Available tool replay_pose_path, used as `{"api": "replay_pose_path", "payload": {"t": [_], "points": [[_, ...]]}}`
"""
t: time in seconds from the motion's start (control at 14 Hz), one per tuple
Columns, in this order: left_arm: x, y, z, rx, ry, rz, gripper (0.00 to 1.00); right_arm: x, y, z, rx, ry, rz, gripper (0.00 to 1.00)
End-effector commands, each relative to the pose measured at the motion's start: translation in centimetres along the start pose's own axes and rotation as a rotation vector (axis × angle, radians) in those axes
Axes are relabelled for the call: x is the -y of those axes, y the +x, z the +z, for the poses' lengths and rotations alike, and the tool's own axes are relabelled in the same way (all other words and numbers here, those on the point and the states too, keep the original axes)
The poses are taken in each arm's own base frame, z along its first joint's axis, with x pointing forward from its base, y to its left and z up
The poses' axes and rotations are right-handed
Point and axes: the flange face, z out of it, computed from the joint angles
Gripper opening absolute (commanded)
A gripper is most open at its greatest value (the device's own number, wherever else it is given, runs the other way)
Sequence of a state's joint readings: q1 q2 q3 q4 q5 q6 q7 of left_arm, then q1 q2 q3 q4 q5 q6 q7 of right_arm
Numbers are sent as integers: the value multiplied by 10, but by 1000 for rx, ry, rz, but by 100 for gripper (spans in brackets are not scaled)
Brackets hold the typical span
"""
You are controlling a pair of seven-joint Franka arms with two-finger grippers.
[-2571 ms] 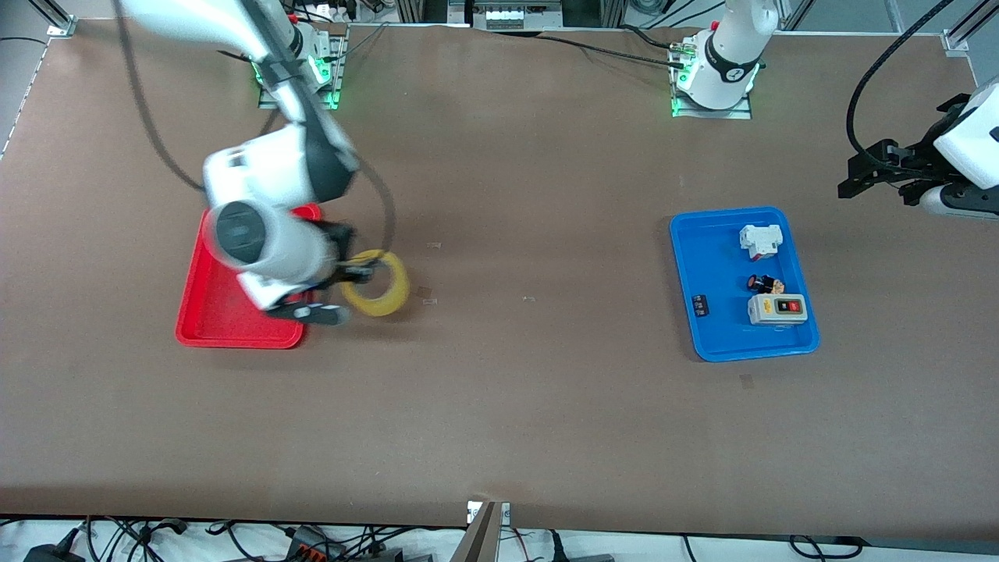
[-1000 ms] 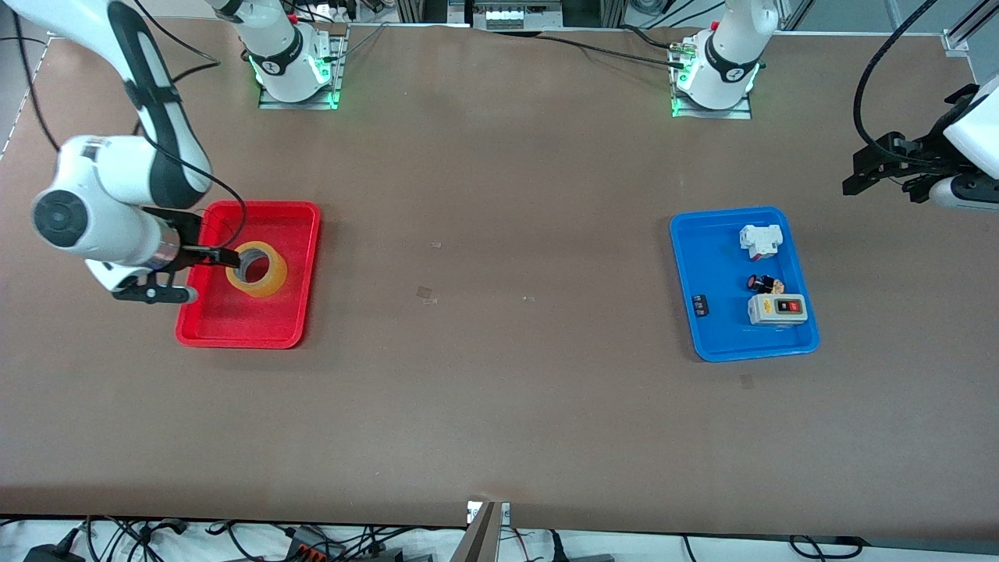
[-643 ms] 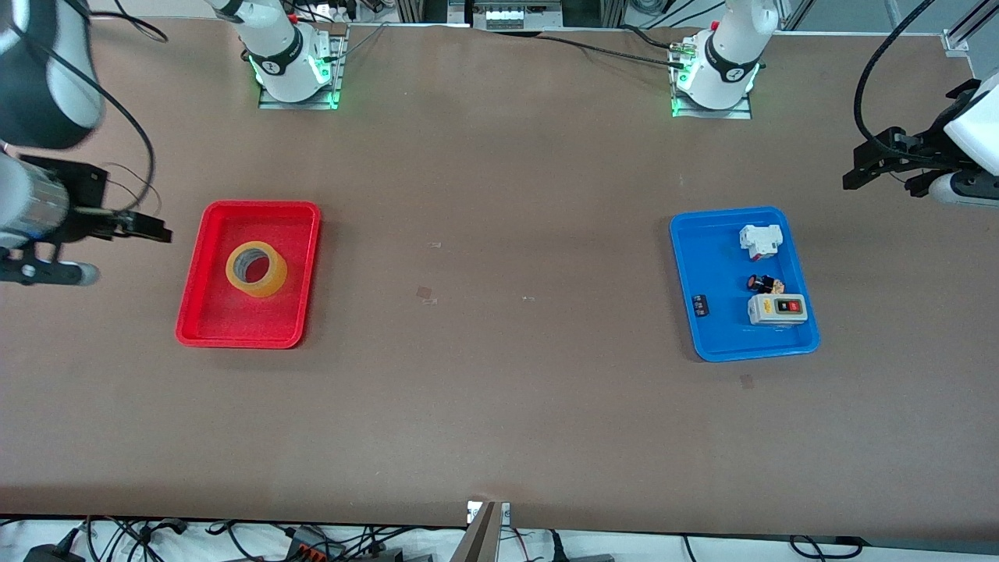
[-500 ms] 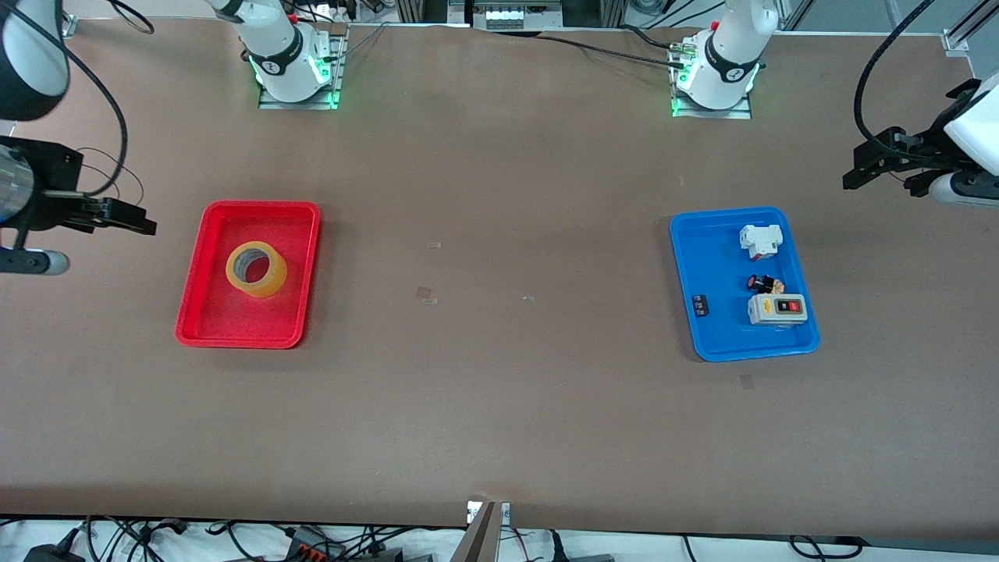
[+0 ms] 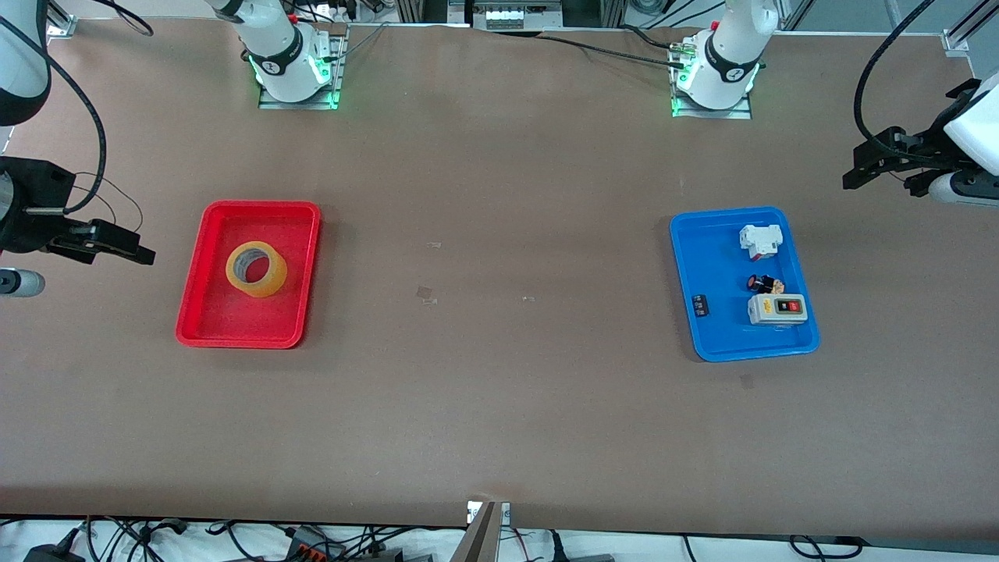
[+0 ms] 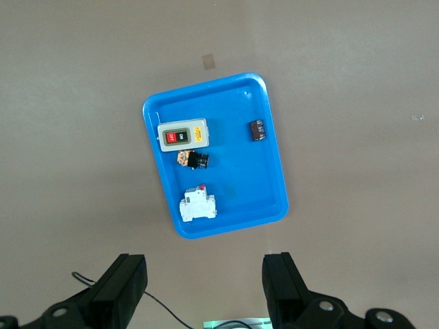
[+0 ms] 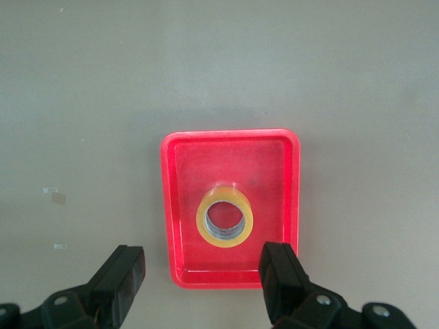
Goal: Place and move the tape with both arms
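The yellow-amber tape roll [image 5: 256, 269] lies flat in the red tray [image 5: 234, 339], with nothing holding it. It also shows in the right wrist view [image 7: 225, 220], inside the red tray [image 7: 233, 135]. My right gripper [image 5: 125, 250] is open and empty, up over the table beside the red tray at the right arm's end; its own view shows the jaws wide apart [image 7: 204, 259]. My left gripper [image 5: 860, 168] is open and empty, waiting in the air at the left arm's end, above the blue tray [image 6: 273, 154] in its own view [image 6: 204, 269].
The blue tray [image 5: 687, 273] holds a white breaker [image 5: 760, 240], a grey switch box [image 5: 777, 309], a small red-and-black button [image 5: 763, 283] and a small black part [image 5: 702, 304]. Both arm bases stand along the table edge farthest from the front camera.
My right gripper carried the tape over the red tray, let it go there, and drew back off the tray toward the table's end. The left arm has barely moved.
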State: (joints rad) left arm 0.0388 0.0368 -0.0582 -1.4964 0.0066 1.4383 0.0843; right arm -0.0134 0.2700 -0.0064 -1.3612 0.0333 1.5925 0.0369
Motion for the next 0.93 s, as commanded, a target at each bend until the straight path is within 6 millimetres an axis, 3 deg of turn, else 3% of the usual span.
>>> {"api": "replay_pose_path", "payload": {"t": [0.0,0.36,0.5,0.86], "points": [[-3,-2,-7,1,-5,-6,100,-18,3,-16,-48,11,8,100],[-4,-1,-6,6,-5,-3,100,-23,-5,-11,-94,-34,-52,100],[-4,-1,-6,6,-5,-3,100,-25,-30,4,-104,-34,-79,100],[-6,-1,-5,7,-5,0,100,-23,-79,4,-81,-30,-44,100]]}}
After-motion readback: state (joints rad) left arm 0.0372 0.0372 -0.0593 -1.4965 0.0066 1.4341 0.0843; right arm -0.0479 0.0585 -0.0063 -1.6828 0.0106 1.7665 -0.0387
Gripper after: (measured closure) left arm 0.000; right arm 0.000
